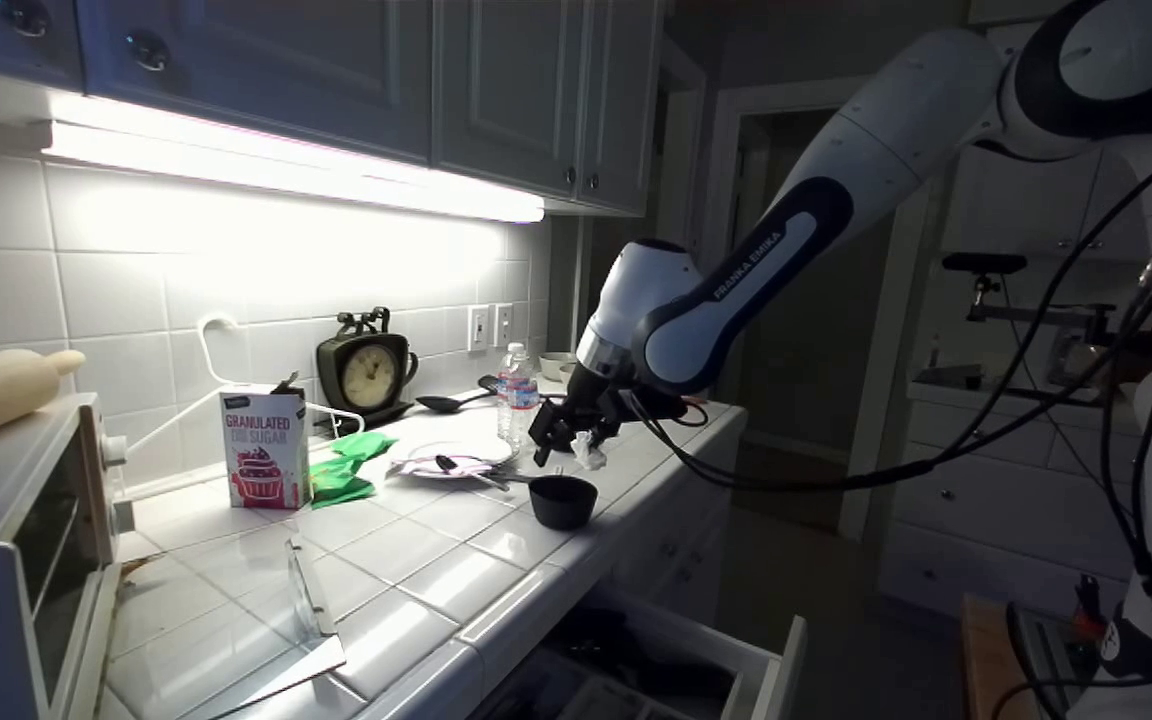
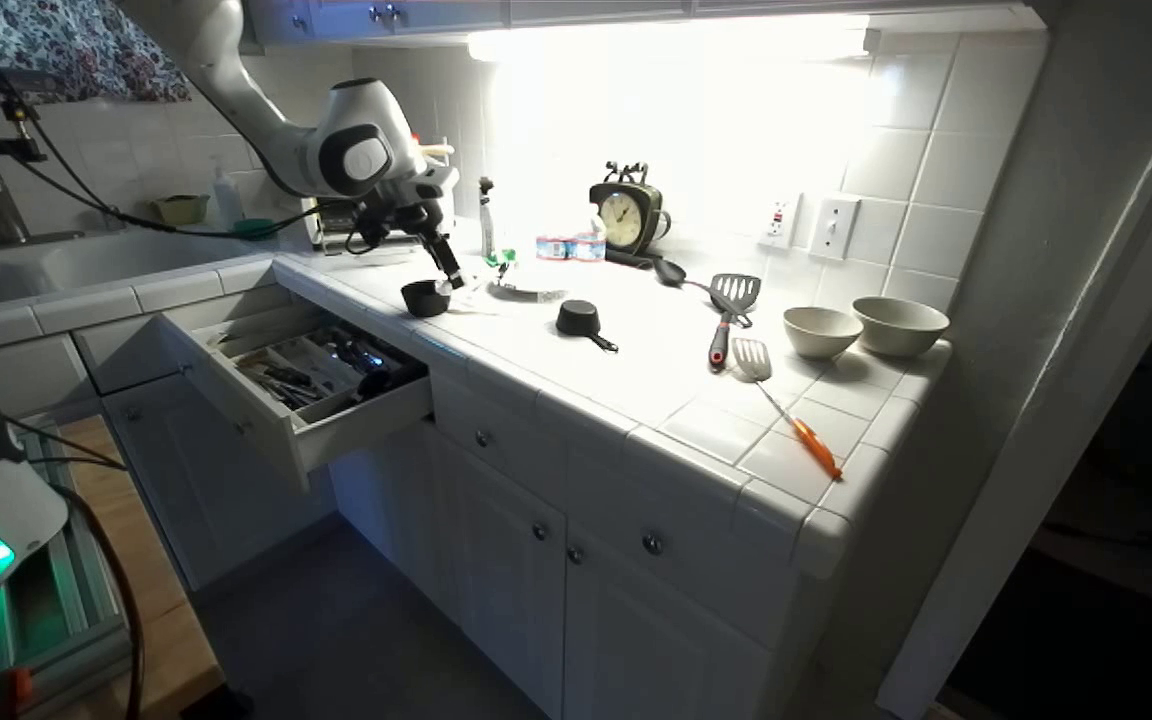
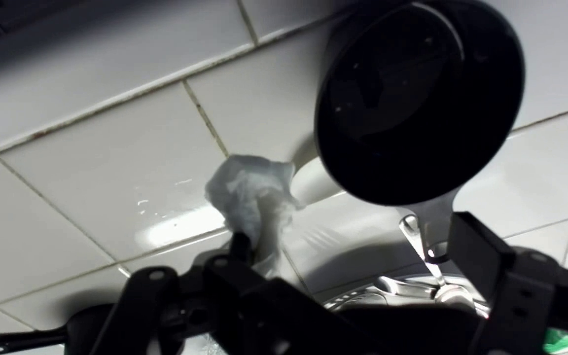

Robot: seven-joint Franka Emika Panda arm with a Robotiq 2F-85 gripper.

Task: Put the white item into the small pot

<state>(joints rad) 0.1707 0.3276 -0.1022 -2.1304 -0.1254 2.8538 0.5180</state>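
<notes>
The small pot (image 1: 563, 502) is round and black with a dark interior; it stands upright on the white tiled counter. It shows in both exterior views (image 2: 424, 300) and large at the upper right of the wrist view (image 3: 419, 103). My gripper (image 1: 568, 445) is above and beside the pot. In the wrist view its fingers (image 3: 353, 231) are wide apart. The white item (image 3: 254, 197), crumpled and thin, is at the tip of the left finger there and seems to cling to it, beside the pot's opening. It also shows in an exterior view (image 1: 589, 451).
An upside-down small black pan (image 2: 578, 318) with a handle lies nearby. A white plate (image 1: 451, 458) with cutlery is behind the pot. A water bottle (image 1: 517, 395), sugar box (image 1: 264, 450) and bowls (image 2: 822, 332) stand on the counter. An open drawer (image 2: 366, 440) juts out below.
</notes>
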